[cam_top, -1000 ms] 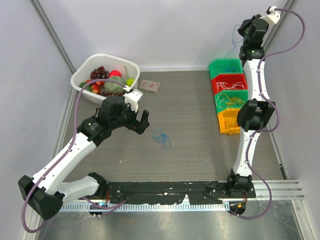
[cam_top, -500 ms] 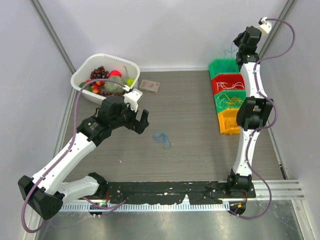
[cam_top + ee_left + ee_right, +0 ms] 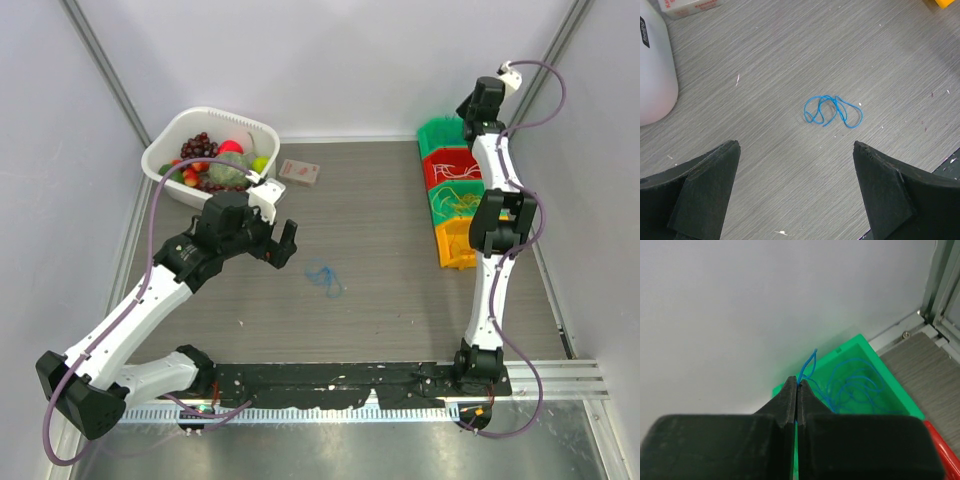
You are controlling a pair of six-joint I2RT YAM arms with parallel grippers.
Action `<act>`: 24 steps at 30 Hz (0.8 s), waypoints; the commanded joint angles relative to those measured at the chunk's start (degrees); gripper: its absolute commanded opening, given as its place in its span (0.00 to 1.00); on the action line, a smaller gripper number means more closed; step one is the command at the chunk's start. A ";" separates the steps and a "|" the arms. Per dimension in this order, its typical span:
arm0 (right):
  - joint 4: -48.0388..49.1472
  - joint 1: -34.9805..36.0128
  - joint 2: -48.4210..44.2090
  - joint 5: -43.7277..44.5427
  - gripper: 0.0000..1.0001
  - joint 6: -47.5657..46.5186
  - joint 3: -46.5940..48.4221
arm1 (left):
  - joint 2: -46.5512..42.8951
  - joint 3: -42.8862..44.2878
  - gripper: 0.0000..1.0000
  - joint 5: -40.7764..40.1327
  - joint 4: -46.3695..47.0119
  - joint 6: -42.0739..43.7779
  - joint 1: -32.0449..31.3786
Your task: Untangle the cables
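On counter (image 3: pixel 765 75), ahead of left fingers (image 3: pixel 705 190) and midway between the two tips: loose cable (image 3: pixel 832 111). Farther ahead, off to the left: basket (image 3: pixel 655 70), small box (image 3: pixel 695 6) beyond it. Pinched between right fingers (image 3: pixel 790 405): cable strand (image 3: pixel 807 365), poking out past the tips. Ahead and right of those tips: end bin (image 3: pixel 890 400), coiled cables (image 3: pixel 855 385) inside; neighbouring bin (image 3: pixel 945 437) touching its near side.
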 commanded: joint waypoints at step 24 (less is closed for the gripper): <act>-34.62 12.82 -28.74 0.69 0.81 -4.26 -21.42 | 2.42 2.60 0.88 4.98 4.30 -22.42 -0.94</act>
